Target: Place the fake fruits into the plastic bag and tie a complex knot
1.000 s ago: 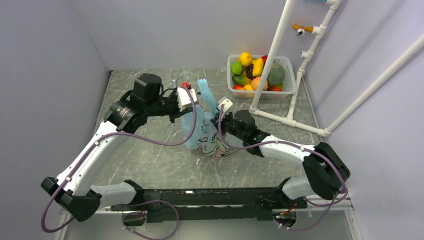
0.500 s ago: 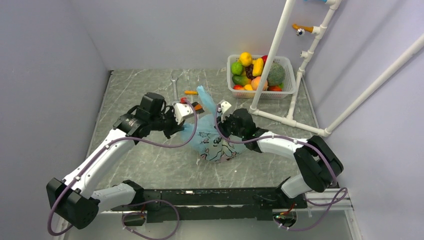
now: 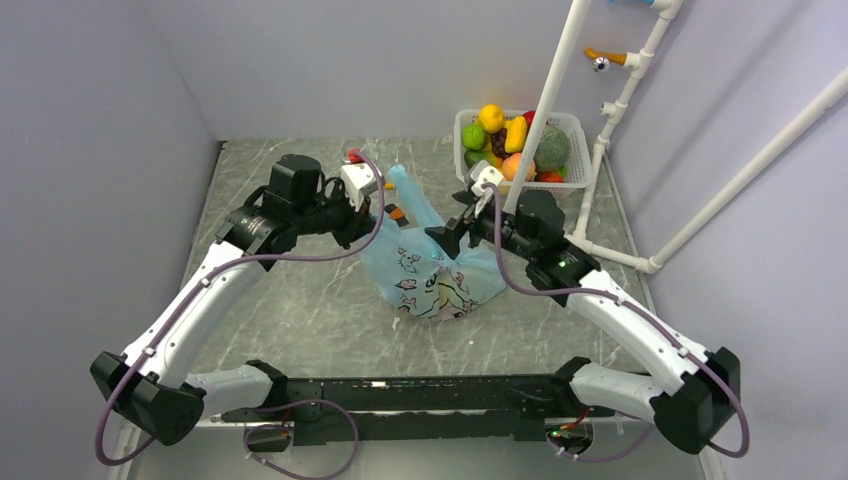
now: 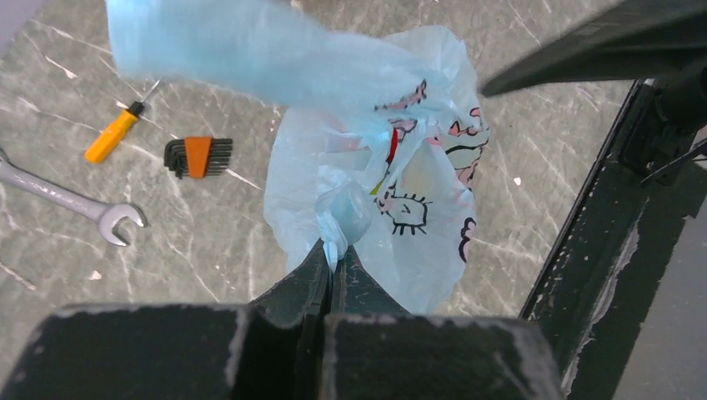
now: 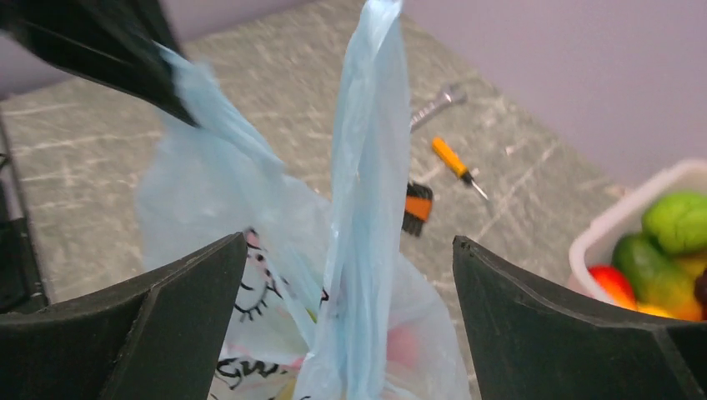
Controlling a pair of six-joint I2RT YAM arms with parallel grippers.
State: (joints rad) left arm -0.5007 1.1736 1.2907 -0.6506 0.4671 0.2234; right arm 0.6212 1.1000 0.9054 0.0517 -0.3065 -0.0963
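Observation:
The light-blue plastic bag (image 3: pixel 432 278) with cartoon print lies mid-table, with red and pink fake fruits (image 5: pixel 402 343) showing faintly through it. My left gripper (image 4: pixel 333 250) is shut on a thin twisted tail just behind the cinched knot (image 4: pixel 343 208); in the top view it (image 3: pixel 378 222) is at the bag's left. The second tail (image 5: pixel 364 167) stands upright between the wide-open jaws of my right gripper (image 5: pixel 348 242), touching neither finger. From above, that gripper (image 3: pixel 450 220) hovers over the bag's right side. More fake fruits (image 3: pixel 510 140) fill the basket.
A white mesh basket (image 3: pixel 574 150) stands at the back right beside a white pipe frame (image 3: pixel 545 110). Behind the bag lie an orange-handled screwdriver (image 4: pixel 112 133), a hex key set (image 4: pixel 198 156) and a wrench (image 4: pixel 75 204). Grey walls close in the left and back.
My right gripper has opened, let go of the bag's tail and risen. The left gripper, still clamped, has come down a little.

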